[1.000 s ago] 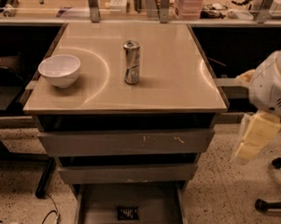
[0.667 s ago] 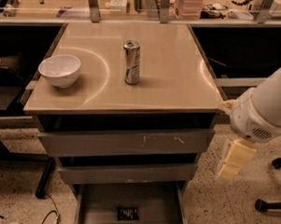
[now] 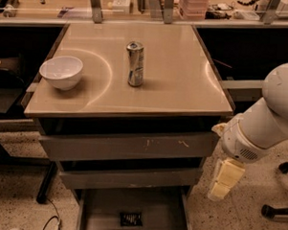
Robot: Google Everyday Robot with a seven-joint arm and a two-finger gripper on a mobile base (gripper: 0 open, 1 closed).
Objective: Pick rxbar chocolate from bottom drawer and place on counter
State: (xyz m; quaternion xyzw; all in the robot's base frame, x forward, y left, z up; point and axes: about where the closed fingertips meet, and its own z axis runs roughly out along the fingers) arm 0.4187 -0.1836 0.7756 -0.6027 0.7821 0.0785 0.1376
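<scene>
The bottom drawer [image 3: 101, 216] is open at the bottom middle, and the chocolate bar [image 3: 131, 219] lies flat inside. At lower right, the gripper [image 3: 226, 180] has come closer and lower, but it is not over the bar yet. It is open. Behind, the counter [image 3: 174, 84] holds a can [image 3: 134, 64] and a bowl [image 3: 62, 71].

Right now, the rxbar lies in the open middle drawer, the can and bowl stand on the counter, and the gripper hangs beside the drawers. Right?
Not quite: the camera view shows the rxbar in the open bottom drawer, not the middle one. The rest holds: can and bowl stand on the counter, and the gripper hangs beside the drawers, at the picture's right.
</scene>
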